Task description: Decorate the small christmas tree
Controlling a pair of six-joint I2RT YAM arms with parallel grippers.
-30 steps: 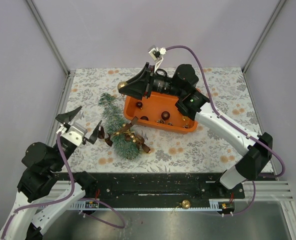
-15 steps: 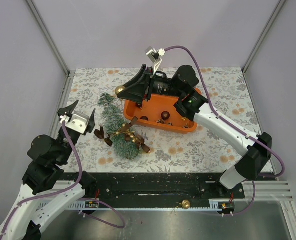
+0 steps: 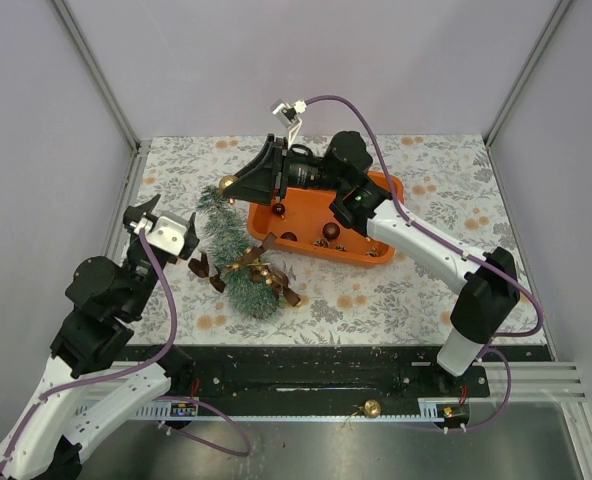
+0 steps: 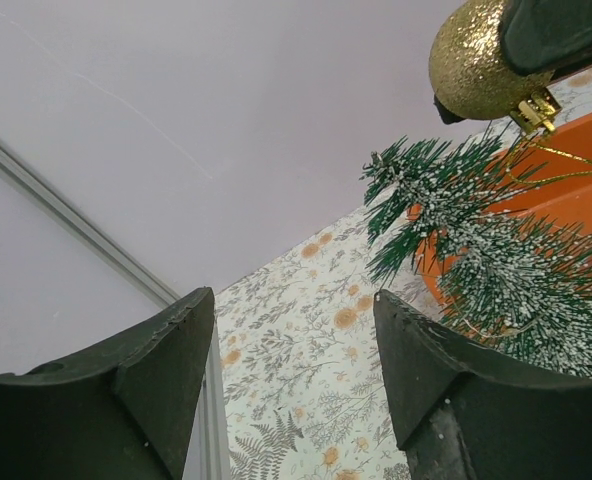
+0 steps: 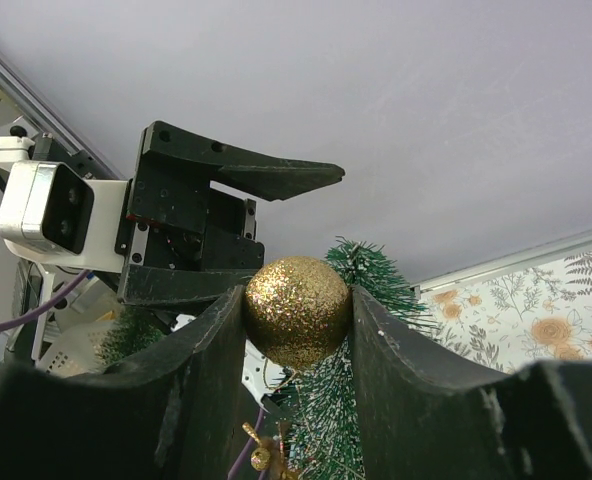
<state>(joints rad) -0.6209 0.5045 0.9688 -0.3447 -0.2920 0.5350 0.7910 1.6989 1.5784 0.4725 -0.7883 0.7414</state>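
- Standing on the floral table (image 3: 396,300), the small christmas tree (image 3: 238,255) points up (beside the orange tray (image 3: 381,252)).
- Right pincer (image 5: 298,318) pinches a gold bauble (image 5: 296,311) at the treetop.
- Left pincer (image 3: 162,226) gapes wide, holding nothing.

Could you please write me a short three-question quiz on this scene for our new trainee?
1. True or false: the right gripper holds a gold glitter bauble between its jaws.
2. Where does the small christmas tree stand?
A. inside the orange tray
B. on the floral tablecloth, left of the tray
C. upright at the back wall
3. Fill in: the left gripper has its jaws ____, with nothing between them.

Key
1. True. The wrist view shows the bauble pinched between both jaws, close to the tree's tip.
2. B. It stands upright, its tip pointing up.
3. Open.
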